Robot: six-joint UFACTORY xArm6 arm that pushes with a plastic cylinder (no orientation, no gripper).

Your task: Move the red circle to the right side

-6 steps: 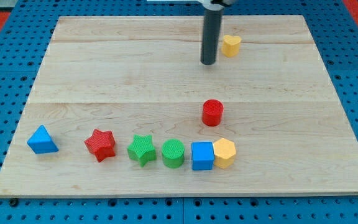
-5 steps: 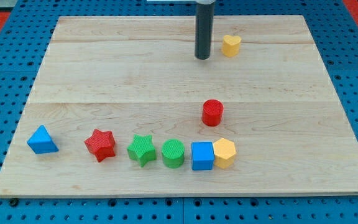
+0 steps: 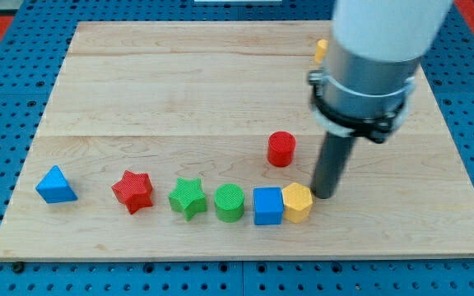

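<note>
The red circle (image 3: 281, 149), a short red cylinder, stands near the board's middle, a little right of centre. My tip (image 3: 324, 194) is down on the board to the lower right of it, apart from it. The tip is right beside the yellow hexagon (image 3: 297, 202), at that block's upper right edge. The arm's large white and grey body fills the view's upper right and hides part of the board there.
A row lies along the view's bottom: blue triangle (image 3: 56, 185), red star (image 3: 133, 191), green star (image 3: 188, 197), green circle (image 3: 230, 202), blue square (image 3: 267, 205), then the yellow hexagon. A yellow block (image 3: 321, 51) at the top is mostly hidden by the arm. The wooden board (image 3: 138, 90) lies on blue pegboard.
The rod has swung from the top of the board, left of the yellow block, down to the lower right beside the yellow hexagon. Only the yellow block at the top has visibly moved, a little to the right and back.
</note>
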